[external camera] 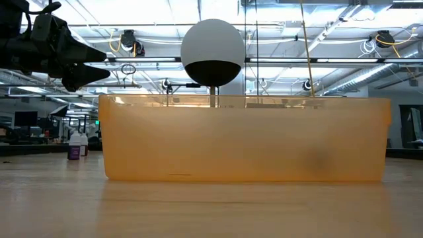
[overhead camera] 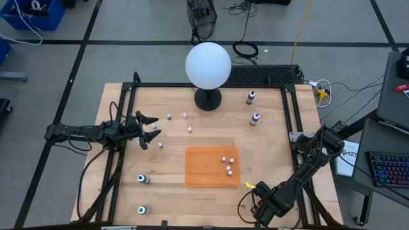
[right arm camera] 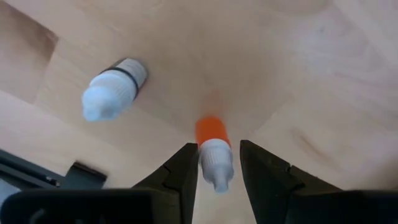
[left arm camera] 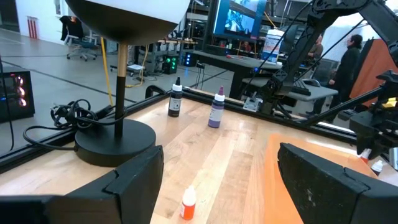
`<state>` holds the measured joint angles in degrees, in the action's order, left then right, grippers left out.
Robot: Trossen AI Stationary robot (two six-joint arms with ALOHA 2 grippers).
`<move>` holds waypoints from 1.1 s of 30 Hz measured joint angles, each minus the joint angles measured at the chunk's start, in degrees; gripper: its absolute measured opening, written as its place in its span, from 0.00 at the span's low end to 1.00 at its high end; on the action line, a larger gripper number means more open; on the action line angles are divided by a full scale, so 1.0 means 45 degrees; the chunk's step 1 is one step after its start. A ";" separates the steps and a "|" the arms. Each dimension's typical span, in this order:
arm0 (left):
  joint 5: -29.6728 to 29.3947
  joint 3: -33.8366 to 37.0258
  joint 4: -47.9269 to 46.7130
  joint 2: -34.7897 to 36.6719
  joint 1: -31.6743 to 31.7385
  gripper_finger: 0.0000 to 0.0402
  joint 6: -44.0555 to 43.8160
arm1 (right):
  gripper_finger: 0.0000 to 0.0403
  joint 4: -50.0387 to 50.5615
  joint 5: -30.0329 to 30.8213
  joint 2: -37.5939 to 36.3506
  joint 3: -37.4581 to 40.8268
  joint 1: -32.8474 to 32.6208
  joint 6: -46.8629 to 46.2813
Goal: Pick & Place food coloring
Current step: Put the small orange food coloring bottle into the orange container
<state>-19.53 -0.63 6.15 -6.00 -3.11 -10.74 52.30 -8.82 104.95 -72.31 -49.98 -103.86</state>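
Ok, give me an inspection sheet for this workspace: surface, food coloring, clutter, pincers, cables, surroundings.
Surface: wooden table, with an orange bin near the front.
Food coloring: four bottles in the bin; loose bottles scattered on the wood.
Clutter: white globe lamp at the far edge.
Pincers: left pincer open, above the wood at left; right pincer at the near edge, by an orange bottle.
Cables: black coil on the floor behind the table.
Surroundings: keyboard at right; people beyond the table.
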 joint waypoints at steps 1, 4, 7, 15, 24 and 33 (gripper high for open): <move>0.0000 0.0002 0.0000 0.0000 0.0000 0.77 0.0000 | 0.26 -0.0036 -0.0003 0.0000 0.0043 0.0000 -0.0001; 0.0000 0.0002 0.0000 0.0005 0.0002 0.77 -0.0002 | 0.21 -0.0298 -0.0107 0.0000 0.0347 0.0002 -0.0008; 0.0000 -0.0003 0.0000 0.0005 0.0000 0.77 0.0000 | 0.15 -0.0806 -0.0559 -0.0063 0.0707 0.0007 0.0293; 0.0000 0.0002 0.0003 0.0002 0.0000 0.77 -0.0003 | 0.13 -0.0813 0.2103 -0.0408 0.0889 -0.0033 0.2271; -0.0004 0.0002 0.0000 0.0005 0.0000 0.77 0.0000 | 0.13 0.1297 0.7158 -0.2755 0.0916 0.0185 0.4045; 0.0000 0.0002 0.0000 0.0004 0.0002 0.77 0.0000 | 0.13 -0.0948 1.1341 -0.5878 0.0916 0.2182 1.1357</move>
<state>-19.53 -0.62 6.15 -5.98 -3.10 -10.74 48.03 42.22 78.49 -68.18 -40.17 -52.75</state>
